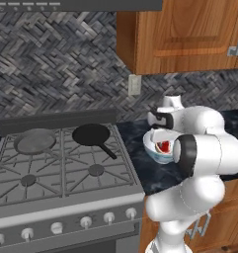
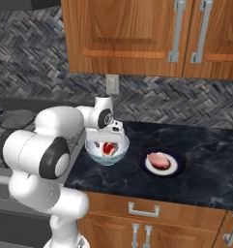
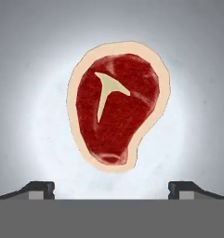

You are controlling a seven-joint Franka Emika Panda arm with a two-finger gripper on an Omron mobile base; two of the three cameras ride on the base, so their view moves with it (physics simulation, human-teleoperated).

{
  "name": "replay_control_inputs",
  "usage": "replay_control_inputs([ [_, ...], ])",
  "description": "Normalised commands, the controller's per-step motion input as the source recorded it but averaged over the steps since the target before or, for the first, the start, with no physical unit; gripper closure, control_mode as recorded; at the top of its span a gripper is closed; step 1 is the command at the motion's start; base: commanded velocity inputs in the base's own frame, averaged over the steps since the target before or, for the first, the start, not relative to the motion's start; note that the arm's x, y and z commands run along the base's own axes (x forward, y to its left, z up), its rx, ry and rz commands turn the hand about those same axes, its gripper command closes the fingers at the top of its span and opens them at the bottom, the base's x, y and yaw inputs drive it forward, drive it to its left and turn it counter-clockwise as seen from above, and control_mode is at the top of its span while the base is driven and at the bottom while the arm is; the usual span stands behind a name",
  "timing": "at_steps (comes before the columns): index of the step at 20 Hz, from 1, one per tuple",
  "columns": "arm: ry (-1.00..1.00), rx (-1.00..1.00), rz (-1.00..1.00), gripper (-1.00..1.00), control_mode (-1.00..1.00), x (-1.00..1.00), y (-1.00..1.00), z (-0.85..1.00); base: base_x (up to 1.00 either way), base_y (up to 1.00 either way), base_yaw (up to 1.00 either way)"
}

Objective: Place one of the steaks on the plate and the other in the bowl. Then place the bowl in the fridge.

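One steak (image 3: 115, 107) lies flat on the bottom of the white bowl (image 3: 39, 116), red with a pale fat rim. My gripper (image 3: 111, 188) hangs straight over it, open, its fingertips (image 3: 39, 189) wide apart and touching nothing. From the right base view the bowl (image 2: 107, 156) stands on the dark counter beside the stove, with the steak (image 2: 108, 147) inside and the gripper (image 2: 107, 139) just above its rim. To the bowl's right, the other steak (image 2: 158, 160) rests on the dark-rimmed plate (image 2: 174, 165) with a white centre. The fridge is out of view.
On the stove to the left sit a black frying pan (image 1: 93, 134) and a grey round pan (image 1: 35, 141). Wooden wall cabinets (image 2: 137, 34) hang over the dark counter (image 2: 210, 169). My own white arm (image 1: 204, 148) partly hides the bowl in the left base view.
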Motion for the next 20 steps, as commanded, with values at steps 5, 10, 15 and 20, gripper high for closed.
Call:
replay_control_inputs([
  [5,-0.09,0.00,0.00,-1.00,-1.00,-0.40,0.16,0.67,0.00,0.00,0.00],
  [10,-0.05,0.00,0.00,-1.00,-1.00,-0.55,0.08,0.67,0.00,0.00,0.00],
  [15,0.03,0.06,-0.05,-1.00,-1.00,-0.74,0.07,0.22,0.00,0.00,0.00],
  [20,0.01,0.04,-0.06,-1.00,-1.00,-0.59,0.28,0.00,0.00,0.00,0.00],
])
